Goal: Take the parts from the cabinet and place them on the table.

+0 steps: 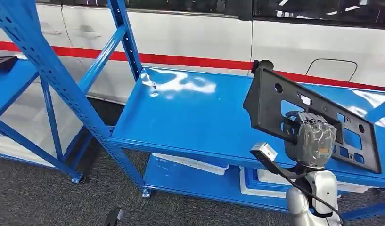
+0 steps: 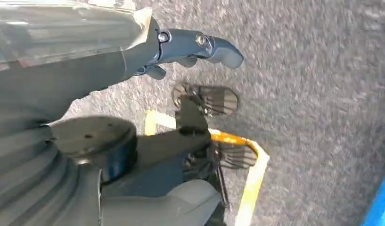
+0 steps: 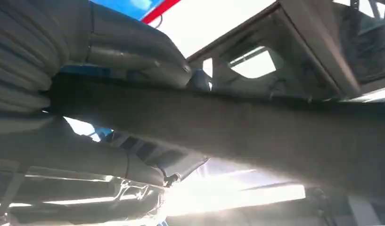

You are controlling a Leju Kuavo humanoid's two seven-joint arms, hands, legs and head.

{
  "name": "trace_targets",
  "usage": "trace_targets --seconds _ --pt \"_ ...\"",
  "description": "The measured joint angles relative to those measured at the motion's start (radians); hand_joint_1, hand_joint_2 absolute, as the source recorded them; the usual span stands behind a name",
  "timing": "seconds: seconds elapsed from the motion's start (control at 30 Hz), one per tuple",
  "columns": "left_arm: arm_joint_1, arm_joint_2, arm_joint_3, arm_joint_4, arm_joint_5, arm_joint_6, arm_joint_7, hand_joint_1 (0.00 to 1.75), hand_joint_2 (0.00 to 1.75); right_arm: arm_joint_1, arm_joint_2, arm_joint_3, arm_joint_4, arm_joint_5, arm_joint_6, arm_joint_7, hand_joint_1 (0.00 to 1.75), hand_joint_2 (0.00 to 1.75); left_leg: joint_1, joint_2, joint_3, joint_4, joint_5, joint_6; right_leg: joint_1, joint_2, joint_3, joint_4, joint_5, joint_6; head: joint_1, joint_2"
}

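Note:
A long black plastic panel with several cut-outs is held up, tilted, above the blue shelf top at the right. My right hand grips the panel at its lower middle. In the right wrist view the same black panel crosses the picture close up, with my right hand's fingers wrapped over its edge. My left hand hangs by my side over the grey carpet, holding nothing, its dark fingers stretched out.
A blue steel rack post with diagonal braces stands at the left, with another blue shelf beyond it. White bins sit on the lower shelf. A white vehicle side with a red stripe runs behind. Grey carpet covers the floor.

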Motion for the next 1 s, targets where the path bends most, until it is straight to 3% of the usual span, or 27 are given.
trace_targets --seconds 0.03,0.07,0.1,0.13,0.17,0.23,0.27,0.3,0.33,0.37,0.43,0.47,0.5,0.57,0.6,0.63,0.67,0.7,0.77,0.8,0.83,0.87,0.93,0.97,1.0 --pt "-0.001 0.002 0.0 0.0 0.0 0.0 0.0 0.0 1.75 0.0 0.0 -0.003 0.0 -0.001 -0.001 0.0 1.75 1.75 0.0 0.003 -0.012 0.001 0.012 0.011 0.0 0.002 -0.02 0.063 -0.054 -0.013 0.004 0.0" --pt "0.0 0.002 0.0 0.0 -0.002 0.0 0.001 0.0 1.75 0.003 0.0 -0.006 0.0 -0.001 -0.001 0.0 1.75 1.75 -0.002 0.003 -0.027 0.0 0.024 0.011 0.001 0.004 -0.043 0.144 -0.103 -0.02 0.01 0.0" --pt "0.0 0.002 0.0 0.0 -0.002 -0.001 0.001 0.0 1.75 0.004 0.0 -0.006 0.0 -0.001 -0.001 0.0 1.75 1.75 -0.004 0.004 -0.04 0.002 0.033 0.012 0.001 0.004 -0.061 0.216 -0.133 -0.02 0.009 0.0" --pt "0.0 0.001 0.0 0.0 -0.002 -0.002 0.002 0.0 1.75 0.007 0.0 -0.007 0.0 -0.001 -0.001 0.0 1.75 1.75 -0.004 0.005 -0.054 0.003 0.043 0.011 0.002 0.004 -0.068 0.271 -0.14 -0.012 0.012 0.0" --pt "0.0 0.001 -0.001 0.0 -0.002 -0.002 0.003 0.0 1.75 0.012 0.0 -0.007 0.0 -0.001 -0.001 0.0 1.75 1.75 -0.004 0.006 -0.068 0.005 0.052 0.009 0.001 0.004 -0.053 0.277 -0.128 0.001 0.011 0.0" --pt "0.001 0.001 -0.001 0.0 -0.002 -0.003 0.005 0.0 1.75 0.017 0.0 -0.008 0.0 -0.001 -0.001 0.0 1.75 1.75 0.002 0.006 -0.092 0.016 0.062 -0.001 -0.004 0.003 0.028 0.18 -0.079 0.029 0.012 0.0" --pt "0.001 0.001 -0.001 0.0 -0.002 -0.003 0.005 0.0 1.75 0.016 0.0 -0.009 0.0 -0.001 -0.002 0.0 1.75 1.75 0.006 0.006 -0.105 0.028 0.066 -0.007 -0.009 0.002 0.093 0.084 -0.057 0.041 0.012 0.0" --pt "0.0 0.003 0.0 0.0 -0.001 -0.003 0.005 0.0 1.75 0.016 0.0 -0.009 0.0 -0.001 -0.002 0.0 1.75 1.75 0.005 0.007 -0.117 0.041 0.069 -0.013 -0.017 0.002 0.138 0.001 -0.076 0.045 0.016 0.0" --pt "0.0 0.006 0.0 0.0 -0.001 -0.003 0.003 0.0 1.75 0.015 0.002 -0.008 0.0 -0.001 -0.002 0.0 1.75 1.75 -0.003 0.006 -0.136 0.055 0.07 -0.02 -0.001 0.007 0.166 -0.027 -0.09 0.042 0.022 0.0" --pt "0.001 0.005 0.0 0.0 -0.001 -0.003 0.002 0.0 1.75 0.021 0.002 -0.008 0.002 -0.002 -0.003 -0.001 1.75 1.75 -0.005 0.005 -0.137 0.059 0.076 -0.027 -0.008 0.007 0.15 -0.011 -0.086 0.035 0.013 0.0" --pt "0.004 0.006 0.0 0.0 0.0 -0.003 0.0 0.0 1.75 0.022 0.001 -0.009 0.003 -0.005 -0.003 -0.003 1.75 1.75 -0.002 0.002 -0.145 0.064 0.09 -0.034 -0.004 0.007 0.135 0.001 -0.083 0.027 0.005 0.0" --pt "0.006 0.008 0.0 0.0 0.0 -0.003 -0.002 0.0 1.75 0.021 0.001 -0.008 0.005 -0.006 -0.003 -0.004 1.75 1.75 0.001 0.002 -0.153 0.065 0.092 -0.039 -0.009 0.006 0.123 -0.001 -0.075 0.014 0.007 0.0" --pt "0.006 0.008 0.0 0.0 0.0 -0.003 -0.003 0.0 1.75 0.019 0.002 -0.008 0.005 -0.007 -0.006 -0.004 1.75 1.75 0.005 0.0 -0.161 0.081 0.054 -0.046 -0.011 0.004 0.117 -0.001 -0.065 -0.002 0.003 0.0" --pt "0.007 0.007 0.0 0.0 0.001 -0.003 -0.003 0.0 1.75 0.019 0.002 -0.009 0.006 -0.009 -0.007 -0.004 1.75 1.75 0.006 0.0 -0.192 0.194 -0.063 -0.056 -0.006 0.003 0.094 -0.001 -0.047 -0.028 -0.003 0.0" --pt "0.007 0.007 0.0 0.0 0.001 -0.003 -0.005 0.0 1.75 0.019 0.002 -0.009 0.008 -0.012 -0.008 -0.004 1.75 1.75 0.006 0.0 -0.21 0.268 -0.109 -0.059 -0.003 0.002 0.081 0.0 -0.037 -0.034 -0.004 0.0" --pt "0.007 0.007 0.0 0.0 0.001 -0.004 -0.006 0.0 1.75 0.019 0.001 -0.009 0.011 -0.018 -0.01 -0.004 1.75 1.75 0.006 0.0 -0.222 0.335 -0.138 -0.059 0.001 0.002 0.066 0.0 -0.026 -0.037 -0.005 0.0" --pt "0.007 0.007 0.0 0.0 0.0 -0.006 -0.007 0.0 1.75 0.02 0.001 -0.009 0.014 -0.021 -0.013 -0.005 1.75 1.75 0.006 0.0 -0.218 0.363 -0.133 -0.057 0.005 0.002 0.054 0.001 -0.017 -0.037 -0.005 0.0" --pt "0.007 0.007 0.0 0.0 0.0 -0.008 -0.008 0.0 1.75 0.021 0.0 -0.009 0.018 -0.026 -0.018 -0.006 1.75 1.75 0.005 0.0 -0.195 0.352 -0.106 -0.049 0.009 0.002 0.042 0.001 -0.007 -0.038 -0.005 0.0" --pt "0.005 0.008 0.0 0.0 0.0 -0.009 -0.009 0.0 1.75 0.022 -0.001 -0.01 0.021 -0.033 -0.024 -0.008 1.75 1.75 0.0 -0.003 -0.097 0.231 -0.041 -0.024 0.019 0.005 0.021 0.0 0.012 -0.038 -0.005 0.0" --pt "0.003 0.009 0.0 0.0 0.0 -0.009 -0.009 0.0 1.75 0.022 -0.001 -0.01 0.022 -0.035 -0.025 -0.008 1.75 1.75 -0.008 -0.007 -0.032 0.145 -0.034 -0.004 0.02 0.005 0.015 0.0 0.021 -0.038 -0.005 0.0" --pt "-0.001 0.016 -0.001 -0.001 0.0 -0.009 -0.009 0.0 1.75 0.022 -0.001 -0.01 0.022 -0.037 -0.026 -0.01 1.75 1.75 -0.014 -0.004 0.02 0.062 -0.074 0.014 0.022 0.005 0.011 0.0 0.027 -0.032 -0.003 0.0" --pt "-0.002 0.015 0.0 -0.002 0.0 -0.01 -0.012 0.0 1.75 0.022 -0.002 -0.01 0.024 -0.039 -0.028 -0.01 1.75 1.75 -0.017 -0.005 0.032 0.038 -0.075 0.003 0.017 0.001 0.012 -0.002 0.036 -0.027 -0.002 0.0" --pt "-0.003 0.016 0.0 -0.002 0.0 -0.01 -0.012 0.0 1.75 0.022 -0.001 -0.01 0.029 -0.039 -0.033 -0.011 1.75 1.75 -0.029 -0.009 0.023 0.041 -0.057 0.014 0.005 -0.001 0.013 -0.013 0.057 -0.009 -0.011 0.0" --pt "-0.003 0.016 0.0 -0.002 0.0 -0.01 -0.012 0.0 1.75 0.024 0.0 -0.01 0.03 -0.04 -0.033 -0.011 1.75 1.75 -0.033 -0.008 0.012 0.024 -0.038 0.023 0.009 0.0 0.014 -0.026 0.071 -0.001 -0.011 0.0" --pt "-0.004 0.013 0.0 -0.002 0.0 -0.01 -0.013 0.0 1.75 0.025 -0.002 -0.01 0.032 -0.04 -0.033 -0.011 1.75 1.75 -0.018 0.001 0.016 0.001 -0.011 0.02 0.012 0.001 0.006 -0.012 0.054 -0.006 -0.008 0.0"
